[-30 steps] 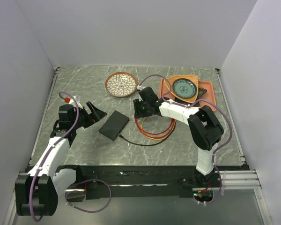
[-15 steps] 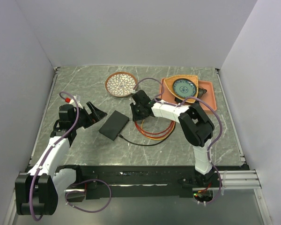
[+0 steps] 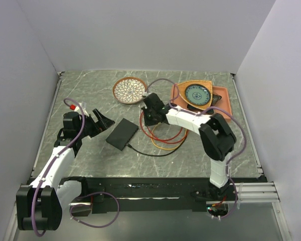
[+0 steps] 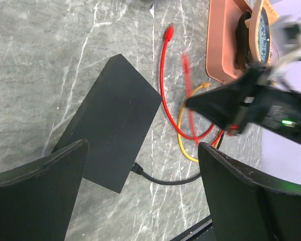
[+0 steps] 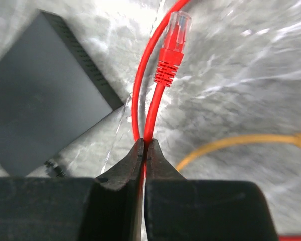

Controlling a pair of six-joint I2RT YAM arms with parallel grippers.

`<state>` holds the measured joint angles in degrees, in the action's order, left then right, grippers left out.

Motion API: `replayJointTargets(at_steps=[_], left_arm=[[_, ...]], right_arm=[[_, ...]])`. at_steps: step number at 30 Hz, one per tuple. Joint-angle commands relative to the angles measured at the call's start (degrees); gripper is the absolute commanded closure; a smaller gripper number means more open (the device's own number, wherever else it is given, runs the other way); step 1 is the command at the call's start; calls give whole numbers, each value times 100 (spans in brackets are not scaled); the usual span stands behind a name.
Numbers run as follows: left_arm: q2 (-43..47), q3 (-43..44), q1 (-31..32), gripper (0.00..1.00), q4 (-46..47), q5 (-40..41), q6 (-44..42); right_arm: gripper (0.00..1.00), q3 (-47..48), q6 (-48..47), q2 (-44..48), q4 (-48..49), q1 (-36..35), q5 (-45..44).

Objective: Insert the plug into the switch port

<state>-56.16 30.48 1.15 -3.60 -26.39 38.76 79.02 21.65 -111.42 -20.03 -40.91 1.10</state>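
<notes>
The right gripper (image 5: 144, 143) was pinched shut on the thin red cable (image 5: 155, 108), a short way behind the plug (image 5: 176, 27). The plug's clear, glossy tip pointed straight ahead of the fingers. The switch (image 5: 40, 95), a flat matte-black box, lay on the grey marbled table (image 5: 251, 75) just left of that line. Its ribbed edge, probably a vented side though blurred, faced the plug. Beyond the switch, the left gripper (image 4: 143, 148) hung spread wide, holding nothing.
</notes>
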Motion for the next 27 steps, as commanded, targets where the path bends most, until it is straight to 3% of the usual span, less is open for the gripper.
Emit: replayJointTargets(at_steps=[1, 15, 21, 27], left_arm=[[-18, -7, -27, 4, 280, -138, 61], [97, -60, -27, 4, 289, -147, 52], [88, -51, -27, 4, 316, -156, 52], [0, -51, -27, 4, 368, -217, 79]], right_arm=[[100, -53, -275, 1269, 0, 4, -558], [100, -757, -1338, 3942, 70, 214, -1692], [100, -923, -2121, 4400, -597, 223, -991], [100, -1837, -2428, 4436, -537, 162, 1372]])
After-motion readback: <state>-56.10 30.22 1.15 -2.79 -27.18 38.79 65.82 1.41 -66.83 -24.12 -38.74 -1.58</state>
